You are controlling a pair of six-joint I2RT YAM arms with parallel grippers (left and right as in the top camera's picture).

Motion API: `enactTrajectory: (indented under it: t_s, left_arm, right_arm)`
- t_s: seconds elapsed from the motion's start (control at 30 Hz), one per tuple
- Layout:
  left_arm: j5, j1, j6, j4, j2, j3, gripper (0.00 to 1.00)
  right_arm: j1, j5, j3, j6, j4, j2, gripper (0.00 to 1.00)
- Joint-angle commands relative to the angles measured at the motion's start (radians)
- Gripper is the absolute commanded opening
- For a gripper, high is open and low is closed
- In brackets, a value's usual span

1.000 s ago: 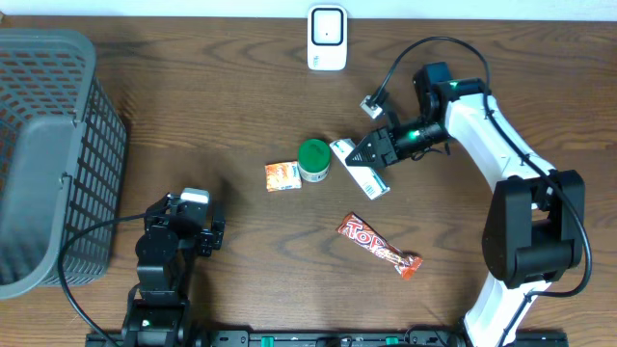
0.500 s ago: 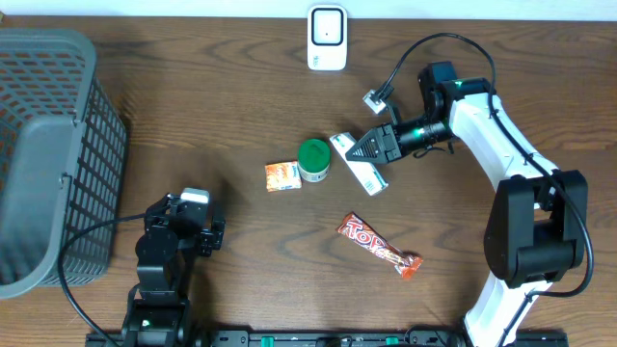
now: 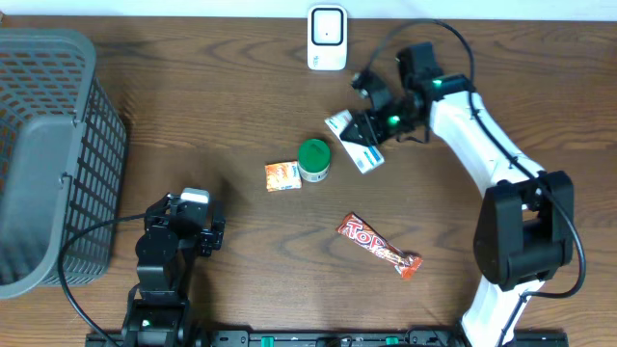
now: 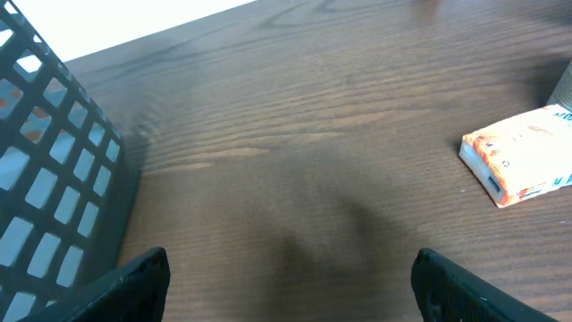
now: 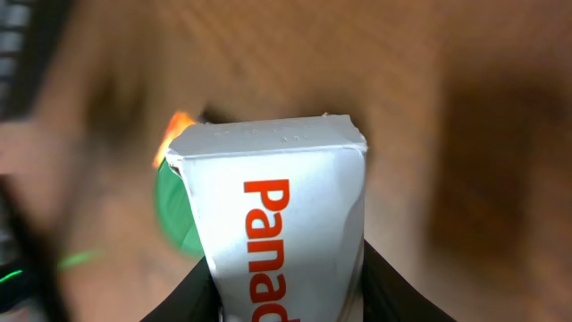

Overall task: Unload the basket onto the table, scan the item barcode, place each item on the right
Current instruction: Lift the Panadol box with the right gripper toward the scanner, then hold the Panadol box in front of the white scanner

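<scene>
Pinching the white Panadol box (image 5: 277, 206) across its width, the right gripper (image 3: 366, 133) held it between part-closed fingers (image 5: 382, 293), long axis square to the finger-to-finger line, one end flap sticking out beyond them.

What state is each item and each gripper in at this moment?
right gripper: jaws shut on the white box
white box: held, end flap closed
left gripper: jaws open, empty
scanner: upright, nothing in front of it yet
green-lidded tub: upright, lid on
orange packet: lying flat beside the tub
candy bar: lying flat, wrapped
basket: no items visible inside
</scene>
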Motion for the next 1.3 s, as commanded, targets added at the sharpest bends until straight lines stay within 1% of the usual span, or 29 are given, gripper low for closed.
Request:
enactTrajectory:
  t_s: [0.0, 0.07, 0.17, 0.27, 0.5, 0.53, 0.6, 0.67, 0.73, 0.77, 0.8, 0.87, 0.93, 1.07, 1.27]
  left_arm:
    - [-0.009, -0.003, -0.01, 0.001, -0.005, 0.0, 0.87]
    - [-0.009, -0.003, -0.01, 0.001, -0.005, 0.0, 0.87]
    - [-0.009, -0.003, -0.01, 0.001, -0.005, 0.0, 0.87]
    - [-0.009, -0.003, -0.01, 0.001, -0.005, 0.0, 0.87]
    - [-0.009, -0.003, -0.01, 0.001, -0.005, 0.0, 0.87]
    - [-0.009, -0.003, -0.01, 0.001, -0.005, 0.0, 0.87]
    - [-0.009, -0.003, -0.01, 0.001, -0.005, 0.0, 0.87]
    - [-0.009, -0.003, -0.01, 0.001, -0.005, 0.0, 0.87]
    - [-0.009, -0.003, -0.01, 0.001, -0.005, 0.0, 0.87]
    - [-0.009, -0.003, -0.01, 0.001, -0.005, 0.0, 0.87]
    - [-0.009, -0.003, -0.01, 0.001, -0.005, 0.0, 0.87]
    - [-0.009, -0.003, -0.01, 0.001, -0.005, 0.0, 0.87]
    - [-0.009, -0.003, -0.01, 0.001, -0.005, 0.0, 0.87]
    - [-0.009, -0.003, -0.01, 0.001, -0.005, 0.0, 0.87]
    - [-0.009, -0.003, -0.01, 0.001, -0.005, 0.0, 0.87]
  right_arm:
    - [0.06, 0.316, 0.081, 0.072, 0.064, 0.002, 0.36]
    - [0.078, 0.396, 0.106, 0.072, 0.116, 0.002, 0.39]
    - [0.089, 0.449, 0.126, 0.071, 0.199, 0.003, 0.42]
    - [0.089, 0.507, 0.126, 0.071, 0.321, 0.004, 0.45]
    - [0.089, 0.628, 0.126, 0.01, 0.584, 0.033, 0.44]
    - [0.089, 0.627, 0.126, 0.01, 0.589, 0.035, 0.46]
    - [0.089, 0.611, 0.126, 0.01, 0.559, 0.038, 0.58]
    - [0.089, 0.581, 0.126, 0.011, 0.513, 0.039, 0.64]
    - [0.087, 0.57, 0.126, 0.01, 0.481, 0.05, 0.72]
    - [0.083, 0.562, 0.126, 0.003, 0.465, 0.061, 0.77]
    - [0.08, 0.54, 0.126, -0.017, 0.444, 0.074, 0.84]
    - [0.074, 0.488, 0.126, -0.042, 0.402, 0.105, 0.94]
    - [0.072, 0.465, 0.126, -0.041, 0.373, 0.141, 0.99]
    - [0.072, 0.466, 0.126, -0.038, 0.365, 0.201, 0.99]
    - [0.073, 0.467, 0.126, -0.055, 0.424, 0.266, 0.99]
